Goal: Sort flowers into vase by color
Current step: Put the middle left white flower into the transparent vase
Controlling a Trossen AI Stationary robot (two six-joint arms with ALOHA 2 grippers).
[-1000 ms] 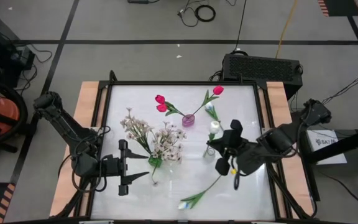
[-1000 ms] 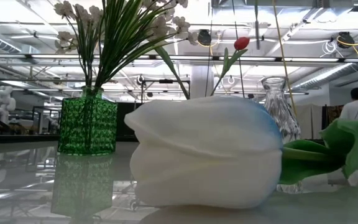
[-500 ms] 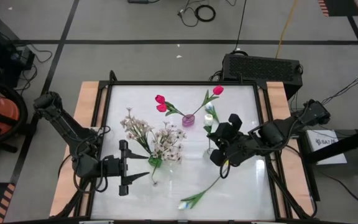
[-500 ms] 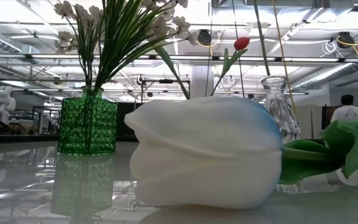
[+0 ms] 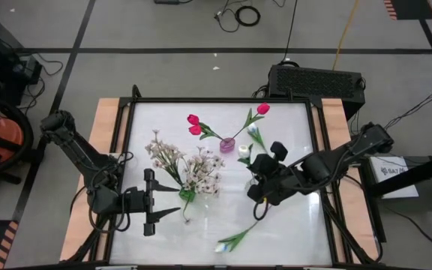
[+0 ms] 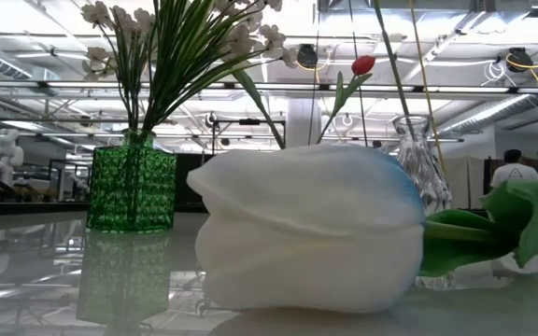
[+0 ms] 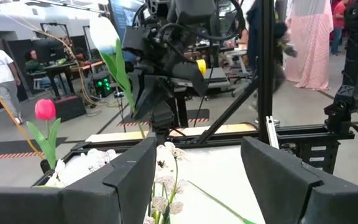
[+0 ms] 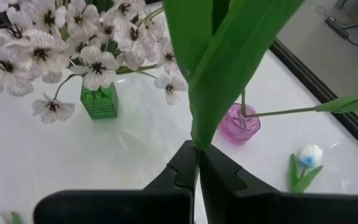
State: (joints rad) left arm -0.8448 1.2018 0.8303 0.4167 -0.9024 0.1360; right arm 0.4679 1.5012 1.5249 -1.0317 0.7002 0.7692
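My right gripper (image 5: 258, 189) is shut on a white tulip with its head (image 5: 244, 151) up, above the clear vase (image 6: 421, 168). The stem's lower end (image 6: 404, 110) is at the vase's mouth. A pink vase (image 5: 226, 145) holds pink-red tulips (image 5: 193, 124). A green vase (image 5: 187, 195) holds cream blossoms (image 5: 186, 161). Two more white tulips lie on the table, one near the front edge (image 5: 223, 246) and one by the pink vase (image 5: 255, 133). My left gripper (image 5: 156, 202) waits open at the left. My right gripper pinches the white tulip's stem at the base of a leaf (image 8: 199, 144) between its two shut fingers. The fingers slant down from the table's right and lie across the stem. The tulip stands near upright, lifted clear of the table, with its head (image 7: 104, 31) above the fingers.
The three vases stand close together in the table's middle. The tulip near the front edge (image 6: 306, 233) fills most of the low view. A black frame (image 5: 317, 150) rims the table. People move about in the room beyond.
My right gripper has gone down, tipping further downward, still shut on the white tulip. The tulip's head has shifted left. The stem's lower end has come down to the clear vase's mouth.
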